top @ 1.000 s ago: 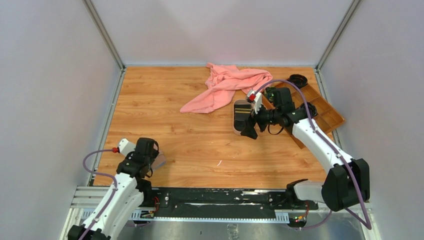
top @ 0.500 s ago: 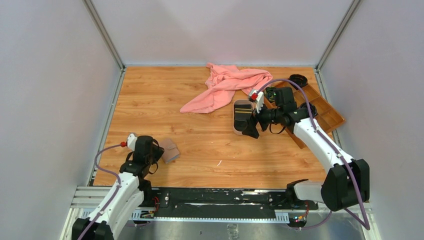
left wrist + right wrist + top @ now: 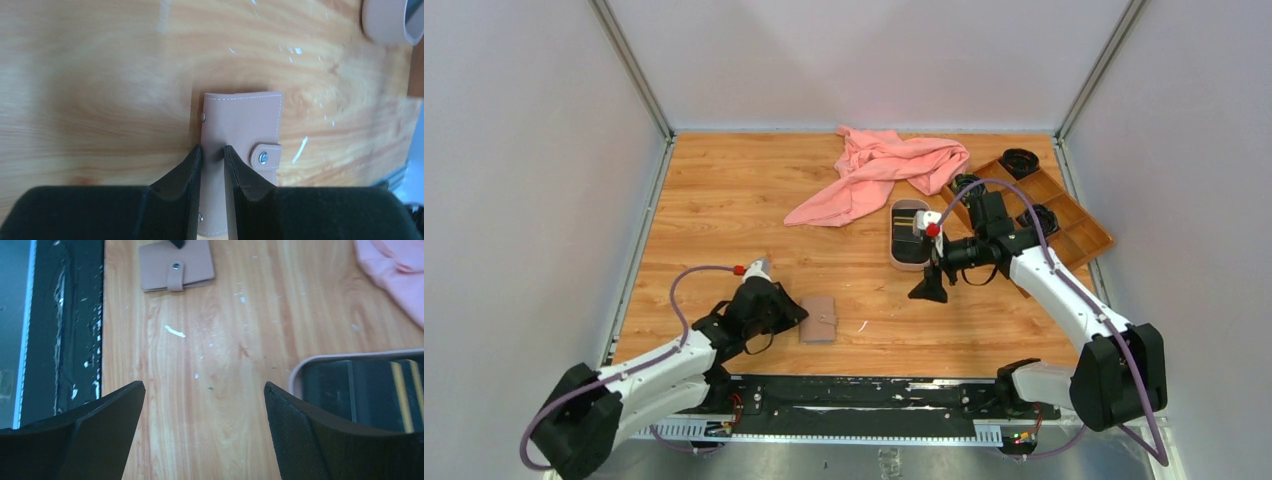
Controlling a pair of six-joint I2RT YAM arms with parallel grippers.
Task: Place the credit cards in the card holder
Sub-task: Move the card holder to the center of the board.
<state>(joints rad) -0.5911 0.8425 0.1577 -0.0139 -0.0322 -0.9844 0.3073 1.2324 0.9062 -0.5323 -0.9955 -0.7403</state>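
Note:
The card holder is a closed pinkish-tan wallet with a snap tab, lying at the front of the table. My left gripper reaches it from the left. Its jaws are nearly together on the holder's left side, with a strip of leather showing between them. The credit cards are dark and lie in an oval pink-rimmed tray. My right gripper hangs open just in front of that tray with nothing between its fingers. In the right wrist view the cards are at the right and the holder at the top.
A pink cloth lies crumpled at the back middle. A brown compartment tray with dark round items stands at the back right. The black base rail runs along the near edge.
My left arm swung right and brought the card holder from the front left toward the front middle, its jaws closing. My right gripper drew back from over the tray toward the near side.

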